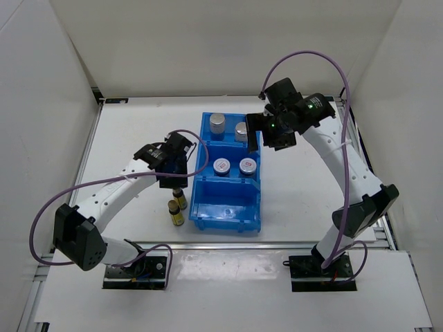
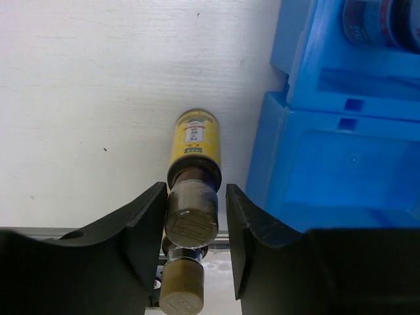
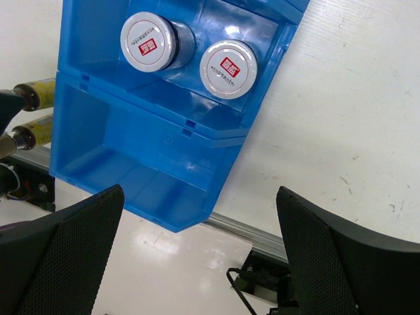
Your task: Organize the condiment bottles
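1. Blue bin (image 1: 195, 207): sits mid-table (image 1: 131, 131) between the two arms, with three compartments in a row from near to far.
2. Left claw (image 2: 195, 216): hangs low just left of the bin's near compartment. Stands narrowly parted, with one finger either side of a bottle cap and a thin gap visible on the right side, so not clamped on it.
3. Far amber bottle (image 2: 195, 147): stands upright on the table just left of the bin, dark cap between the left claw's fingers.
4. Near amber bottle (image 2: 180, 292): stands just beside the first on its near side, outside the fingers, also on the table and not in the bin.
5. Right claw (image 3: 197, 197): hovers over the far right corner of the bin. Spreads wide and holds nothing.
6. White jars (image 1: 222, 166) (image 1: 248, 164): sit side by side in the middle compartment, red-marked lids up.
7. Silver-topped cylinders (image 1: 217, 122) (image 1: 240, 129): stand side by side in the far compartment, the right one partly hidden by the right claw in the top view.
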### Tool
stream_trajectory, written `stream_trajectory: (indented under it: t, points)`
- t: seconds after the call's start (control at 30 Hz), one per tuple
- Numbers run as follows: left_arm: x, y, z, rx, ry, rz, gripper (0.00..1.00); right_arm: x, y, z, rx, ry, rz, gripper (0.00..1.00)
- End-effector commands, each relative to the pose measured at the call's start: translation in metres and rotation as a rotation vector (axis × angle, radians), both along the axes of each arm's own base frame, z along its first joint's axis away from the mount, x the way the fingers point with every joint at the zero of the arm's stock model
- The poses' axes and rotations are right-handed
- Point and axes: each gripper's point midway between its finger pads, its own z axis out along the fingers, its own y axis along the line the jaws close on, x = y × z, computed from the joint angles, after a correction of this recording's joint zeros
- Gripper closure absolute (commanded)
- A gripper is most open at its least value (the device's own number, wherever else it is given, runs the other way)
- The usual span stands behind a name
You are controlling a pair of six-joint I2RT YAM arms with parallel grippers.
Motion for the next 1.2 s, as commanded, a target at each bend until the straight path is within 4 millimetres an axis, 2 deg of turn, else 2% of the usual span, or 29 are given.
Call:
stream_trajectory:
  t: [0.0, 0.13, 0.23, 0.3, 0.33, 0.37, 0.4, 0.5, 0.53, 0.6, 0.63, 0.67, 0.7, 0.73, 0.8, 0.83, 0.87, 0.9, 0.93, 0.97, 1.0, 1.1, 1.17]
  points:
    - [0.001, 0.002, 0.001, -0.007, -0.019, 0.022, 0.49, -0.012, -0.007, 0.012, 0.017, -0.028, 0.011, 0.00]
    - [0.000, 0.006, 0.000, -0.007, -0.019, 0.032, 0.51, -0.013, -0.018, 0.010, -0.024, -0.046, -0.005, 0.00]
    - [0.001, 0.009, 0.003, -0.002, -0.019, 0.032, 0.60, -0.015, -0.027, 0.010, -0.050, -0.064, -0.023, 0.00]
    - [0.007, 0.011, 0.010, -0.001, -0.043, 0.038, 0.83, -0.015, -0.033, 0.011, -0.069, -0.080, -0.039, 0.00]
    - [0.011, 0.011, 0.020, -0.001, -0.065, 0.043, 0.89, -0.017, -0.035, 0.012, -0.072, -0.086, -0.031, 0.00]
    - [0.012, 0.013, 0.026, 0.008, -0.074, 0.049, 0.89, -0.020, -0.039, 0.014, -0.080, -0.094, -0.038, 0.00]
    - [0.023, 0.012, 0.044, -0.002, -0.131, 0.061, 0.89, -0.022, -0.041, 0.014, -0.079, -0.096, -0.038, 0.00]
    - [0.038, 0.016, 0.072, 0.026, -0.204, 0.072, 0.89, -0.025, -0.048, 0.015, -0.096, -0.110, -0.052, 0.00]
    - [0.046, 0.014, 0.099, 0.010, -0.265, 0.070, 0.89, -0.026, -0.052, 0.011, -0.116, -0.101, -0.058, 0.00]
    - [0.059, 0.016, 0.118, 0.039, -0.315, 0.069, 0.89, -0.030, -0.057, 0.013, -0.118, -0.113, -0.064, 0.00]
    - [0.065, 0.013, 0.146, 0.024, -0.376, 0.066, 0.89, -0.030, -0.061, 0.006, -0.132, -0.094, -0.074, 0.00]
    - [0.067, 0.009, 0.159, 0.057, -0.417, 0.048, 0.89, -0.031, -0.066, 0.007, -0.131, -0.095, -0.086, 0.00]
    - [0.071, 0.002, 0.168, 0.062, -0.439, 0.025, 0.89, -0.034, -0.067, 0.007, -0.129, -0.098, -0.087, 0.00]
    - [0.074, -0.004, 0.191, 0.048, -0.494, -0.002, 0.89, -0.035, -0.072, 0.004, -0.135, -0.089, -0.097, 0.00]
    - [0.074, -0.035, 0.201, 0.035, -0.515, -0.091, 0.89, -0.036, -0.072, 0.000, -0.140, -0.080, -0.096, 0.00]
    - [0.073, -0.047, 0.218, 0.006, -0.553, -0.120, 0.89, -0.035, -0.075, 0.000, -0.141, -0.080, -0.106, 0.00]
    - [0.071, -0.059, 0.223, 0.005, -0.565, -0.165, 0.89, -0.037, -0.076, 0.000, -0.146, -0.072, -0.106, 0.00]
    - [0.064, -0.085, 0.220, -0.007, -0.558, -0.228, 0.89, -0.035, -0.079, 0.000, -0.146, -0.071, -0.116, 0.00]
    - [0.060, -0.098, 0.229, -0.033, -0.579, -0.251, 0.89, -0.037, -0.079, 0.002, -0.141, -0.079, -0.117, 0.00]
    - [0.056, -0.109, 0.231, -0.043, -0.581, -0.279, 0.89, -0.036, -0.081, 0.002, -0.149, -0.084, -0.123, 0.00]
    - [0.046, -0.131, 0.226, -0.057, -0.568, -0.335, 0.89, -0.035, -0.088, 0.002, -0.182, -0.092, -0.140, 0.00]
    - [0.027, -0.157, 0.227, -0.100, -0.559, -0.394, 0.89, -0.035, -0.096, 0.004, -0.208, -0.108, -0.168, 0.00]
    - [0.021, -0.170, 0.211, -0.101, -0.519, -0.408, 0.89, -0.035, -0.096, 0.004, -0.208, -0.108, -0.168, 0.00]
